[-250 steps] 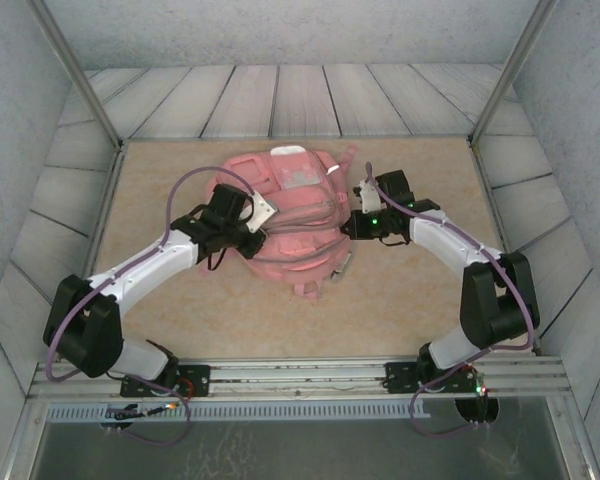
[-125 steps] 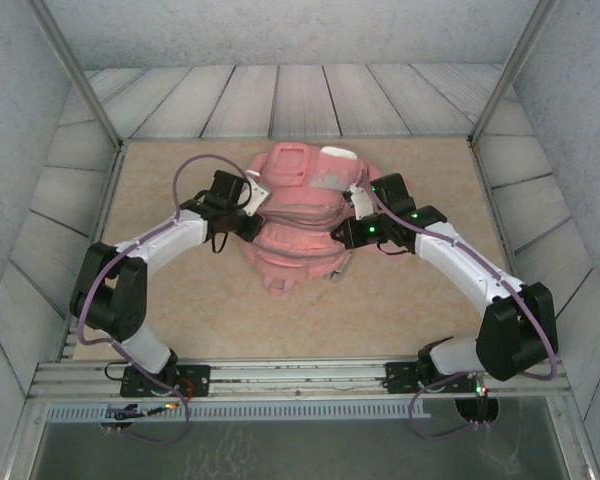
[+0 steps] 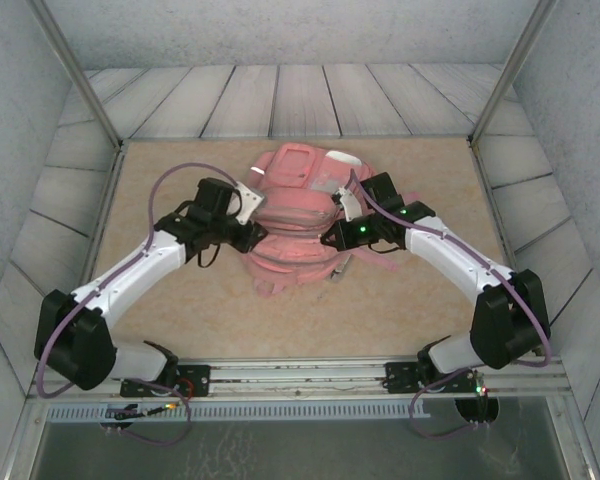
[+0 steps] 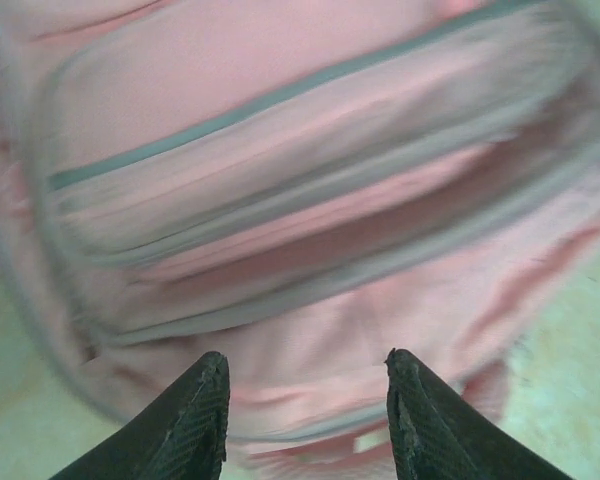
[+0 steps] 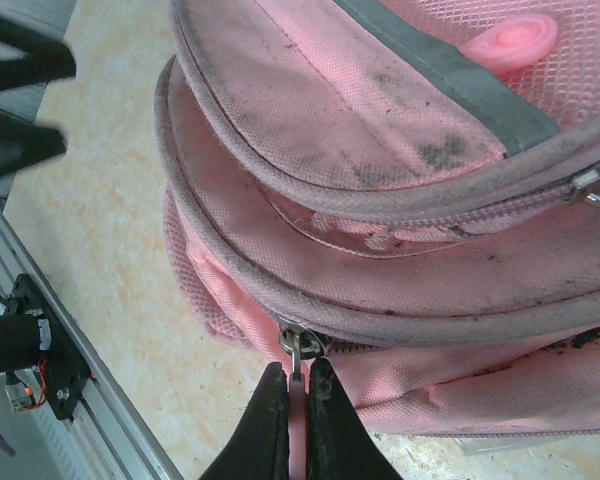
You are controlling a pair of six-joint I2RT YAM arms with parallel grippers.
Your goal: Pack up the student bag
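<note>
Pink student bag (image 3: 298,215) lies mid-way across the table (image 3: 180,310); right gripper (image 5: 297,375) pinches its zip pull (image 5: 296,352); left gripper (image 4: 305,360) gapes empty beside it; pulling steadily along the zip seems wisest.

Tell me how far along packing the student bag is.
Looks late in the job. The student bag lies on the table, contents hidden. In hand: the right gripper is shut on a zipper pull, the left gripper hangs open before the fabric, holding nothing. Left: probably running that zip along; how far it is closed I cannot tell.
</note>
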